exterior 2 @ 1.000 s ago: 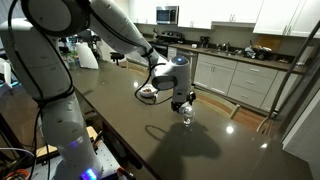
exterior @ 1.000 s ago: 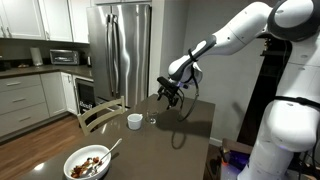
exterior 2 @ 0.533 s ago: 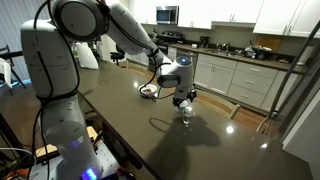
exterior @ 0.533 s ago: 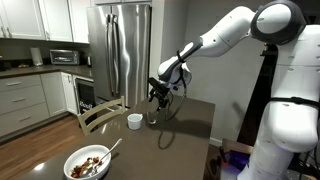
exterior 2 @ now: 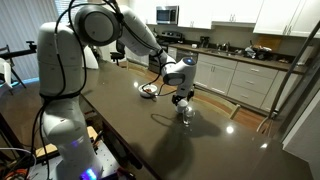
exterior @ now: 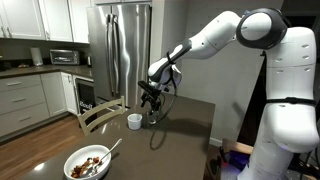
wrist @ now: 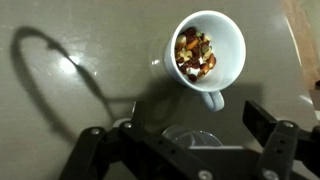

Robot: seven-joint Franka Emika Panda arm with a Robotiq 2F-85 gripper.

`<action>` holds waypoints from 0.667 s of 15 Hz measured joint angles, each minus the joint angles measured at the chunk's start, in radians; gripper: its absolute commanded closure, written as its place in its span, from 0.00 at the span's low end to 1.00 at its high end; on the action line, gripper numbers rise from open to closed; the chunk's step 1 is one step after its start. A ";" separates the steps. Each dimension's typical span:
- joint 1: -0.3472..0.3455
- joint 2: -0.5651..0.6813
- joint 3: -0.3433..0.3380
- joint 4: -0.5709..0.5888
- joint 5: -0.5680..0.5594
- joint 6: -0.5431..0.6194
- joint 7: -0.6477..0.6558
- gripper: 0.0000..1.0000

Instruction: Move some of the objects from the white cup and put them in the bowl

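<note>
Two white vessels on one dark table (exterior: 188,122): white cup (exterior: 134,121) toward the far end, bowl (exterior: 88,163) well apart at the near end, with a spoon handle (exterior: 113,147) leaning out over its rim. Small clear glass (exterior: 152,121) just beside the cup, directly below the gripper (exterior: 152,98) and apart from it. Wooden chair (exterior: 100,115) drawn up to the table edge near the cup. Steel fridge (exterior: 120,50) and kitchen cabinets behind.

From the wrist view: cup (wrist: 228,38) upright, its handle (wrist: 212,98) turned toward the gripper, objects (wrist: 193,53) heaped inside as reddish-brown and orange bits. Jaws wide apart, gripping nothing, dark fingers (wrist: 270,128) at either side of the lower frame. Cup outside the gap, beyond the fingertips and offset toward the finger at the picture's right. Glass rim (wrist: 195,136) faint between the fingers, much nearer the gap than the cup. Looping shadow (wrist: 55,55) across the tabletop beside it.

From the opposite exterior view: gripper (exterior 2: 181,97) hanging above the glass (exterior 2: 186,115), bowl (exterior 2: 148,91) behind it, cup beside the glass.
</note>
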 measured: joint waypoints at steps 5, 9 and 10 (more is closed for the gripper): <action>0.000 0.082 -0.002 0.096 -0.037 -0.061 0.022 0.00; 0.000 0.142 -0.007 0.163 -0.113 -0.086 0.031 0.00; 0.000 0.158 -0.011 0.179 -0.128 -0.090 0.034 0.00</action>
